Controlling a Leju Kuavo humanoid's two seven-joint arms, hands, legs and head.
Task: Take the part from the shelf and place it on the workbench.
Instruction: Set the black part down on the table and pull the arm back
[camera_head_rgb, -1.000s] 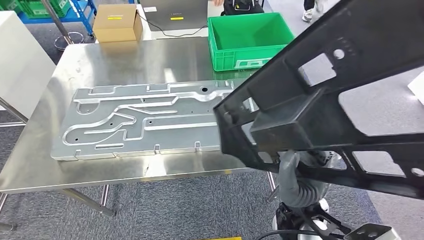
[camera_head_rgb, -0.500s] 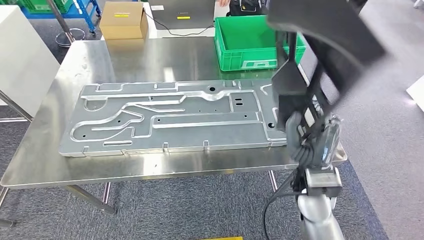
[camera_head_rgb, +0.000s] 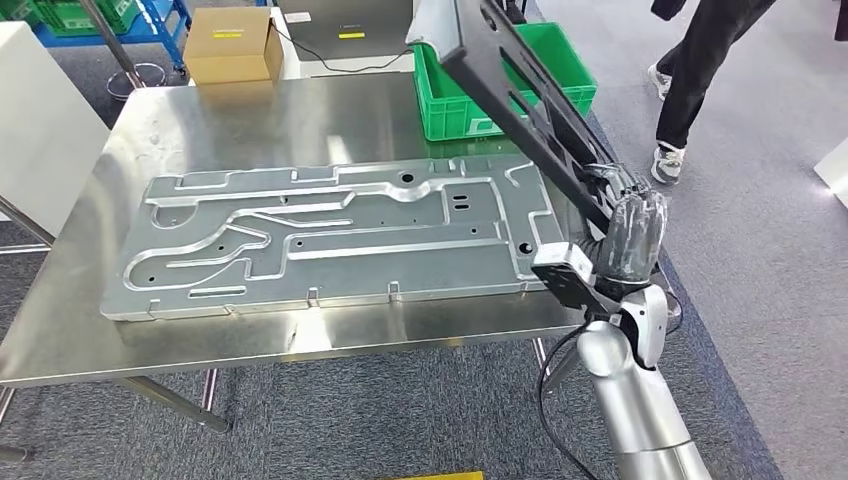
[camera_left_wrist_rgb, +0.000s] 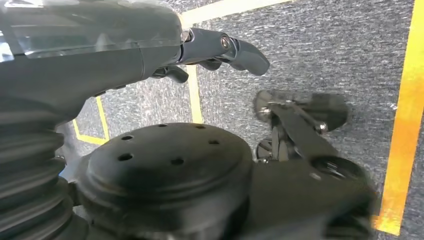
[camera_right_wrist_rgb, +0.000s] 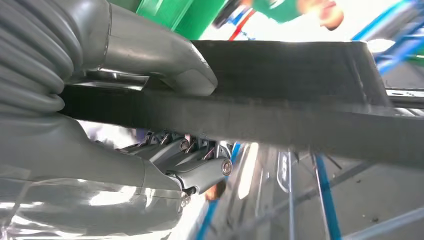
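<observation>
Workbench (camera_head_rgb: 250, 120) spans left and centre of head frame; large stamped metal plate (camera_head_rgb: 330, 235) lies flat on it; black part (camera_head_rgb: 520, 100) runs tilted from top centre down to right-centre, above the bench's right edge, over the green bin (camera_head_rgb: 455, 105); my right hand (camera_head_rgb: 625, 235) grips its lower end; my left hand (camera_left_wrist_rgb: 220, 50) holds nothing, fingers apart, over grey carpet.
</observation>
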